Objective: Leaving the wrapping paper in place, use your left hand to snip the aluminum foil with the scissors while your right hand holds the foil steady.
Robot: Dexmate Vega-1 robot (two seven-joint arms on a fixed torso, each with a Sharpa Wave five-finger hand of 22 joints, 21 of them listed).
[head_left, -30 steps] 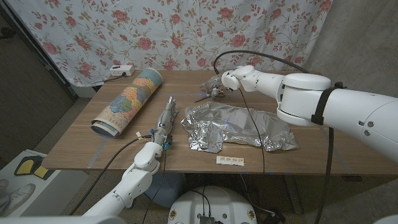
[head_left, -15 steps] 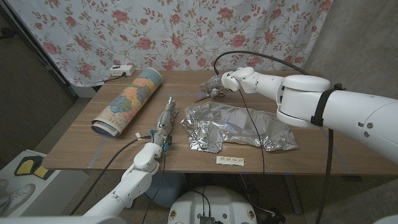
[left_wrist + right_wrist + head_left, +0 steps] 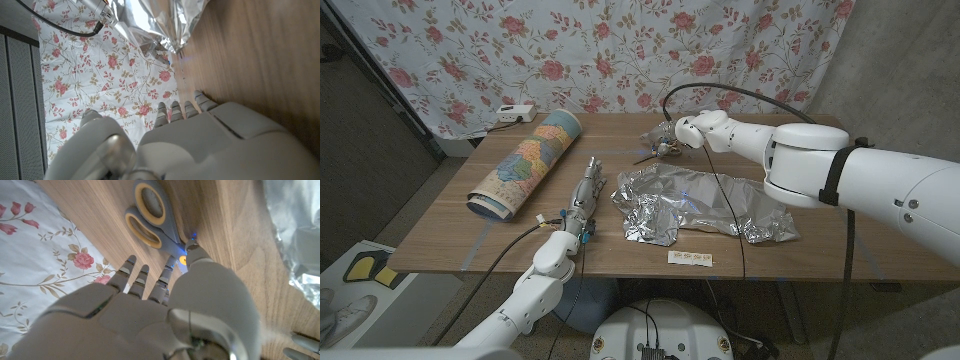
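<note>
Head view: crumpled aluminum foil (image 3: pixel 700 203) lies at the middle of the wooden surface (image 3: pixel 820 255), and the rolled wrapping paper (image 3: pixel 525 162) lies well apart on the robot's left. The left hand (image 3: pixel 582 192) is held above the surface just left of the foil, fingers stretched out together, holding nothing. The right hand (image 3: pixel 666 143) is over the far edge of the foil, at the scissors (image 3: pixel 649 152). Left wrist view: the left hand (image 3: pixel 180 112) has straight, close-set fingers with bare wood beside them; the foil (image 3: pixel 150 20) lies beyond. Right wrist view: the right hand (image 3: pixel 155 282) reaches fingers to the yellow-handled scissors (image 3: pixel 152 217), which lie flat on the wood; whether they touch cannot be told. Foil (image 3: pixel 295 235) sits beside.
</note>
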